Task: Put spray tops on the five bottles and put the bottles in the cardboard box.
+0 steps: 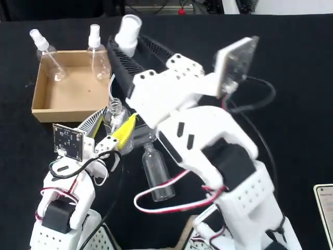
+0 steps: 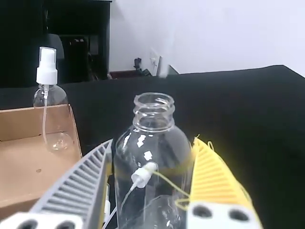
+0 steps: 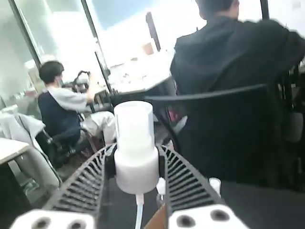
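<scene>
Right now the left pincer (image 2: pixel 152 148) is closed on an uncapped clear bottle (image 2: pixel 153 112), with the grey finger on one side of the body and the yellow finger on the other. The bottle stands upright with its threaded neck open, just beside the near right corner of the cardboard box (image 1: pixel 39 96). Seen from above, the same pincer (image 1: pixel 118 113) is held well above the black counter (image 1: pixel 291 78).

Up higher, the right pincer (image 3: pixel 137 150) grips a white spray top (image 3: pixel 135 124) between its two black ribbed fingers, and the thin dip tube hangs down from the cap. In the high view this spray top (image 1: pixel 127 32) is held above the far right corner of the box, clear of the open bottle below.

Inside the box, two bottles with tops fitted stand upright against the far wall. One (image 1: pixel 49 60) is at the far left corner and the other (image 1: pixel 99 57) is at the far right corner. The left wrist view catches one of them (image 2: pixel 47 107) behind the cardboard wall.

Nearer the arm bases, another clear bottle (image 1: pixel 156 174) lies on its side on the counter between the two arms, its bare neck pointing towards the box.

Through the glass of the held bottle a small white spray top with a tube (image 2: pixel 143 174) is visible. I cannot tell exactly where it lies.
</scene>
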